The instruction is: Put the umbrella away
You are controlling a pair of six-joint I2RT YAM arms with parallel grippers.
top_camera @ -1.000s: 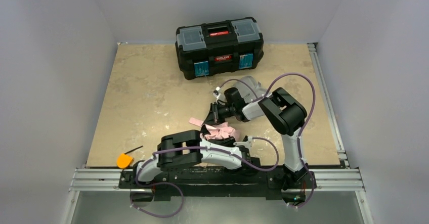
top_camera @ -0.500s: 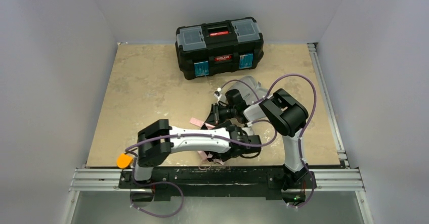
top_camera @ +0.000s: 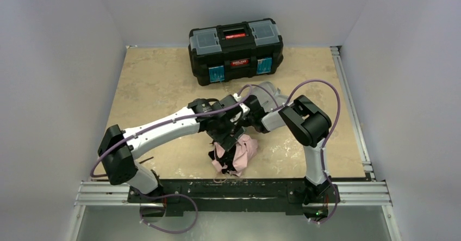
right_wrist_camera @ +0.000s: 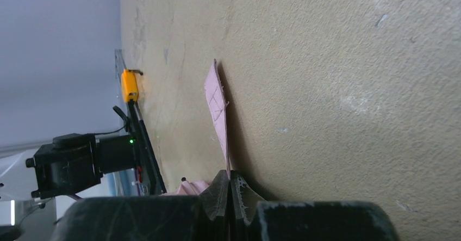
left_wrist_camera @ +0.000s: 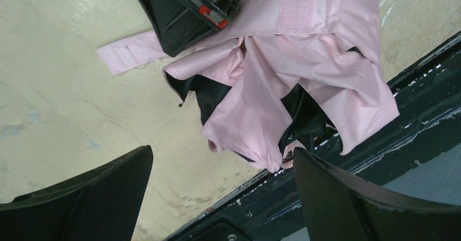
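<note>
The umbrella [top_camera: 240,152] is a crumpled heap of pale pink fabric and black ribs near the table's front edge. In the left wrist view the umbrella [left_wrist_camera: 282,88] fills the middle, and its pink strap [left_wrist_camera: 129,53] trails left. My left gripper [left_wrist_camera: 223,195] hovers above the fabric, open with nothing between its fingers [left_wrist_camera: 87,197]. My right gripper [right_wrist_camera: 229,189] lies low on the table, shut on the strap [right_wrist_camera: 217,102]. The left wrist view shows the right gripper [left_wrist_camera: 176,39] pinching the strap beside the fabric.
A black toolbox [top_camera: 235,49] stands shut at the back of the table. A grey object [top_camera: 270,91] lies partly hidden behind the right arm. A small orange item [right_wrist_camera: 129,85] sits near the front left rail. Metal rails [top_camera: 353,189] border the front and right edges.
My left arm has swung up from along the front edge and reached over the umbrella, and its gripper has opened. The right arm has stayed put, holding the strap.
</note>
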